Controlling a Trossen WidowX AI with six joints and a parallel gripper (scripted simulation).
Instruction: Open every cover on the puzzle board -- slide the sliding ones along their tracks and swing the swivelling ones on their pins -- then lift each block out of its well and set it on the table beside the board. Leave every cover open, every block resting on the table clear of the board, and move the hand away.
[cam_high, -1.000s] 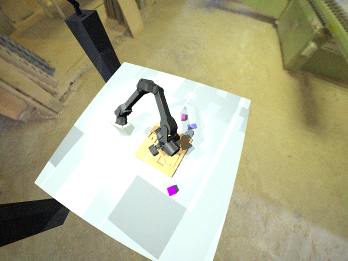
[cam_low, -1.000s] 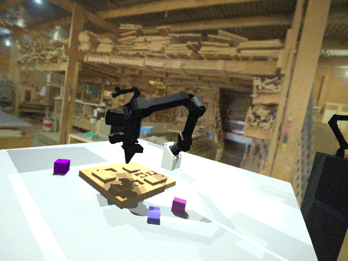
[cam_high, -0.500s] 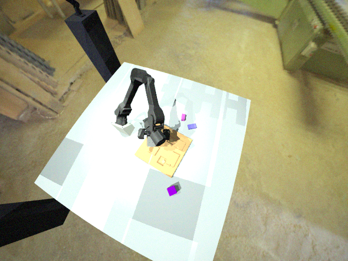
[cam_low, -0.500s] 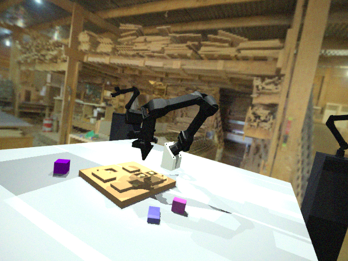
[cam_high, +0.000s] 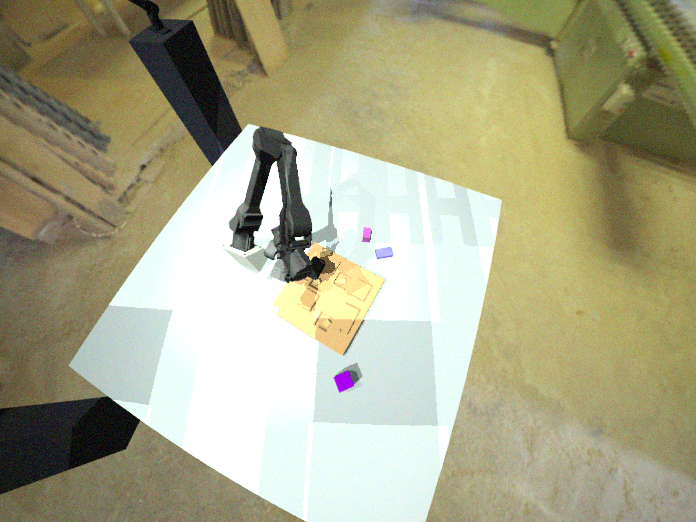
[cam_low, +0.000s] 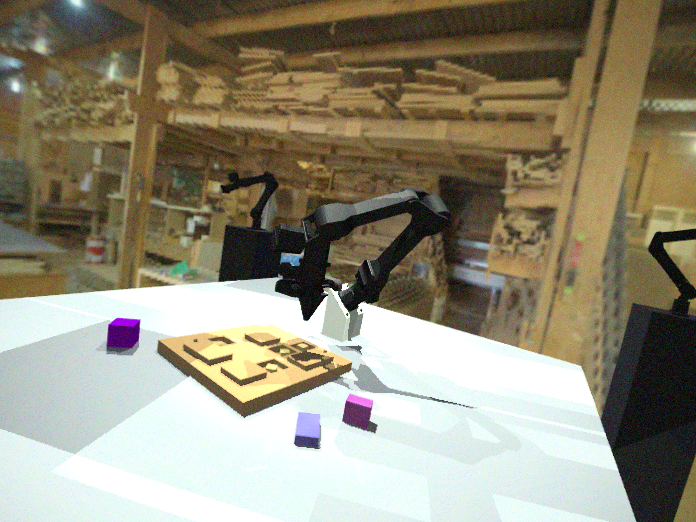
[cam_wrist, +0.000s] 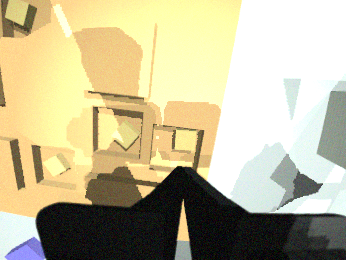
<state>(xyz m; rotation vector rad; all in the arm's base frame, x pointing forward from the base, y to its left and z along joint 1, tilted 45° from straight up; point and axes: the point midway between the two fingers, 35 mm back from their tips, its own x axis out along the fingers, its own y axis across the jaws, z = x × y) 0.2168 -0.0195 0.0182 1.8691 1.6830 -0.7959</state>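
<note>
My gripper (cam_low: 306, 318) (cam_wrist: 183, 172) is shut and empty, above the base-side part of the tan puzzle board (cam_high: 291, 306) (cam_low: 245, 405) (cam_wrist: 200, 30). Raised cover plates show on the board, including one at the near left (cam_low: 208, 352), one at the near corner (cam_low: 243, 371) and one at the back (cam_low: 261, 337). In the wrist view a square recess (cam_wrist: 95, 132) and a smaller one to its right are uncovered; each shows a small pale squarish piece whose nature I cannot tell. A purple cube (cam_high: 344, 381) (cam_low: 123, 332), a magenta block (cam_high: 366, 234) (cam_low: 357, 410) and a lavender block (cam_high: 383, 252) (cam_low: 307, 429) (cam_wrist: 27, 250) rest on the table, off the board.
The arm's pale base mount (cam_high: 247, 257) (cam_low: 337, 321) stands beside the board. The arm hides part of the board in the top view. Dark pedestals (cam_high: 188, 84) (cam_high: 67, 438) stand beyond the table edges. Shadows lie over parts of the board.
</note>
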